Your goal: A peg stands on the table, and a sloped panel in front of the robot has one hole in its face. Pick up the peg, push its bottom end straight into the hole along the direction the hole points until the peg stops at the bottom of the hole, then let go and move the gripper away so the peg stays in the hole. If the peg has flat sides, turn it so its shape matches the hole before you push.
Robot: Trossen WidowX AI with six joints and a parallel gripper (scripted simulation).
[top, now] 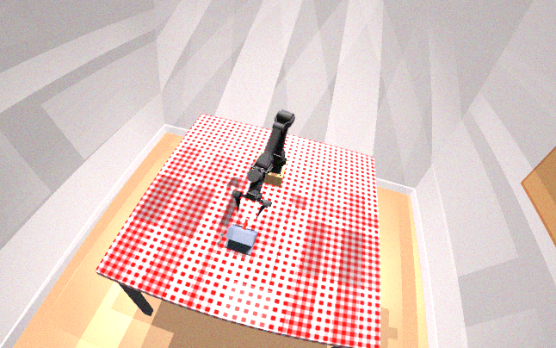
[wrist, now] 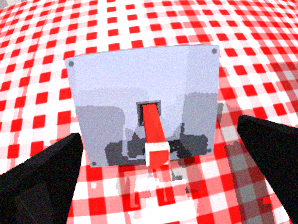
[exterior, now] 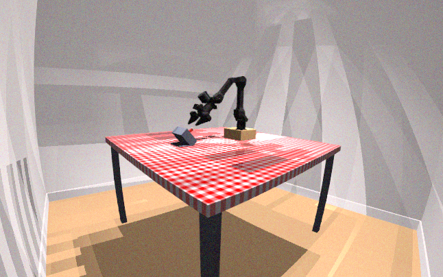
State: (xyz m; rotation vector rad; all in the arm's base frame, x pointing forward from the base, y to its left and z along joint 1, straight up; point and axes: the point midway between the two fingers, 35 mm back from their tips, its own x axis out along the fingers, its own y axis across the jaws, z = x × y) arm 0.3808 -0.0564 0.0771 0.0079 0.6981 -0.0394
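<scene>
From above, the claw [top: 250, 212] [exterior: 197, 123] [wrist: 162, 131] is spread wide with nothing between its fingers. Just beyond its tips the red peg [top: 245, 223] [exterior: 191, 130] [wrist: 156, 131] pokes out of the sloped panel [top: 242, 234] [exterior: 184, 136] [wrist: 100, 85], which sits past the claw on the checked table [top: 275, 276] [exterior: 206, 178] [wrist: 40, 30].

From the side, the claw hangs above the peg, apart from it, pointing down at a slant. The panel leans below and ahead of it; behind it, the arm rises from a wooden block [exterior: 236, 134].

Looking out from the wrist, a finger stands at either side, well clear of the peg. Straight ahead, the peg's far end is in the square hole [wrist: 141, 116], its pale-banded near end towards the claw.
</scene>
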